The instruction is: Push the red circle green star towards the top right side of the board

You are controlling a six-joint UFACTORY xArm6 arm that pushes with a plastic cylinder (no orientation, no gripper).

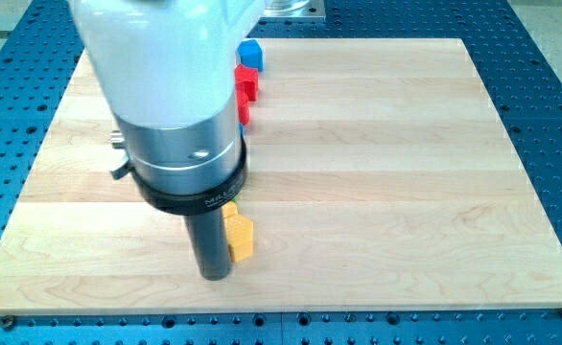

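My tip (216,275) rests beside a yellow block (239,238) near the table's (406,172) bottom; the tool, a bare rod, holds nothing; red circle, green star seem partly hidden; locating them likely comes next

Arm upright, my tip (215,275) down at view's lower left.

yellow block (240,237): bench lower-left area, shape unclear | blue block (250,54): bench top edge, partly hidden | bench (386,172): light wood board; perforated blue surface (550,77) surrounds it
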